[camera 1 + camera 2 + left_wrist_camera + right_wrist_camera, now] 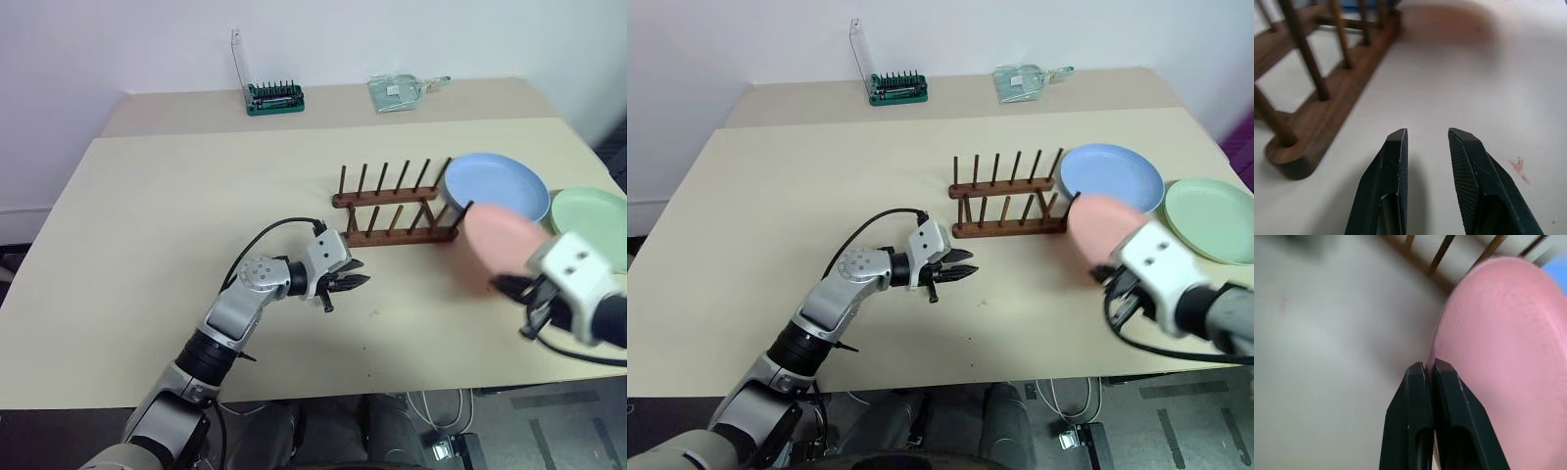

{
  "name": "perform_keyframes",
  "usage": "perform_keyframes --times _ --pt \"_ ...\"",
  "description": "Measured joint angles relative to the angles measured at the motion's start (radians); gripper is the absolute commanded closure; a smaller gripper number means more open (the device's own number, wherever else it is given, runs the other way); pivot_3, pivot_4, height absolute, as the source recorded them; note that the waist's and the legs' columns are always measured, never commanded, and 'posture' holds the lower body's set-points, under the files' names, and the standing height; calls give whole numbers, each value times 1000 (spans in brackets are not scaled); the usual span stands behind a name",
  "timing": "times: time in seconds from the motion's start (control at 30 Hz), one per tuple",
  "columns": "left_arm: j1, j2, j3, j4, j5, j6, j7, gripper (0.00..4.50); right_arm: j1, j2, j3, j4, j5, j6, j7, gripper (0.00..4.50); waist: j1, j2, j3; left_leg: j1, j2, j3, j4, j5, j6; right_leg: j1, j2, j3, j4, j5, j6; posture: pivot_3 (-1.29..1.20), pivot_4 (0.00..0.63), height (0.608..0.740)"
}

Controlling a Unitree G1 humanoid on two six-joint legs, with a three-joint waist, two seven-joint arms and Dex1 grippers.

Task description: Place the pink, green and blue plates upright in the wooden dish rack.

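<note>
A beige table (147, 245) stands against a white wall. Near its middle sits the wooden dish rack (392, 208), dark brown, with two parallel rails and a row of upright pegs on each; no plate stands in it. The left hand (345, 284) hovers low over the table just in front of the rack's left end, pointing to the robot's right, its two black fingers (1388, 186) partly closed with a small gap left between the tips, holding nothing. The right hand (1429, 366) is raised off the table near the robot's right edge, its fingers clenched on the rim of the pink plate (502, 245), which is lifted and tilted on edge close to the rack's right end. The blue plate (498, 186) lies flat just beside the rack's right end, partly behind the pink one. The green plate (593, 223) lies flat to the right of the blue plate. At the far edge of the table are a green screwdriver-bit holder (274, 98) with a clear lid standing upright and a clear plastic packet (400, 91). No brand name, label or writing can be read on anything. A small reddish mark (1518, 166) stains the table near the left hand.
</note>
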Motion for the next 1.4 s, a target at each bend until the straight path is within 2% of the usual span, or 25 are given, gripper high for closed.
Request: perform_keyframes --times 0.17,0.23,0.37,0.47,0.7,1.0,1.23,1.4 --pt "5 0 0 -9 -1 0 -2 3209 -289 1 -56 98 167 52 -54 4469 8 0 0 -1 0 -3 -1 1 -2 0 0 -2 -2 0 -1 0 150 740" --pt "5 1 1 -10 -5 0 -2 3209 -358 19 -34 131 241 62 -69 4469 5 0 0 -2 0 -2 -1 1 -2 0 0 -2 -4 0 0 0 150 740" --pt "-5 -8 -2 -9 -9 0 -4 3209 -522 124 29 219 448 78 -104 4469 2 0 0 -2 0 -1 -1 0 0 0 0 -1 -7 2 1 0 150 740" --pt "-6 -6 -3 -9 -10 0 -8 3209 -558 135 83 323 526 71 -82 4469 7 0 0 -4 0 -2 -1 0 0 0 0 -2 -9 2 1 0 150 740" --pt "-5 3 0 -10 -18 1 -9 3209 -620 124 168 638 541 52 11 4469 2 1 0 -4 0 -2 -2 0 1 -2 0 -1 -9 2 1 0 150 740" --pt "12 17 0 -31 -20 4 1 3209 -713 107 255 861 518 24 117 4469 2 2 -1 -4 0 -1 -2 0 1 -2 0 -1 -8 2 1 0 150 740" --pt "12 18 0 -38 -21 21 0 3209 -792 125 283 1050 497 26 114 4469 1 2 -1 -6 0 -1 -2 0 1 -4 0 0 -8 2 1 0 150 740" --pt "12 25 0 -45 -21 23 0 3209 -806 135 251 1146 501 55 70 4469 2 2 -1 -9 0 -1 -1 0 0 -7 0 0 -8 2 1 0 150 740"
